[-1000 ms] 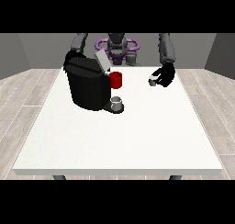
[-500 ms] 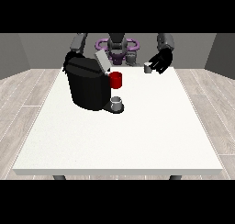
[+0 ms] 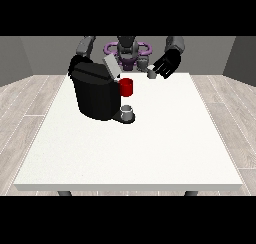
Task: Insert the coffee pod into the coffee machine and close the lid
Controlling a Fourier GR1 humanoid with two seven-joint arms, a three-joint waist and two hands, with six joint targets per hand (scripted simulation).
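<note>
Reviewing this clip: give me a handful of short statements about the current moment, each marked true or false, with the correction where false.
1. The small grey coffee pod is held up above the table by the black hand at the view's right. True.
2. The grey lid of the black coffee machine is shut flat. False: it stands tilted open.
3. A small grey cup sits on the machine's base, below the red part. True.
4. The pod is already inside the machine. False: it is off to the machine's right in the view, at the hand.
5. The white table carries a blue plate. False: none shows.
</note>
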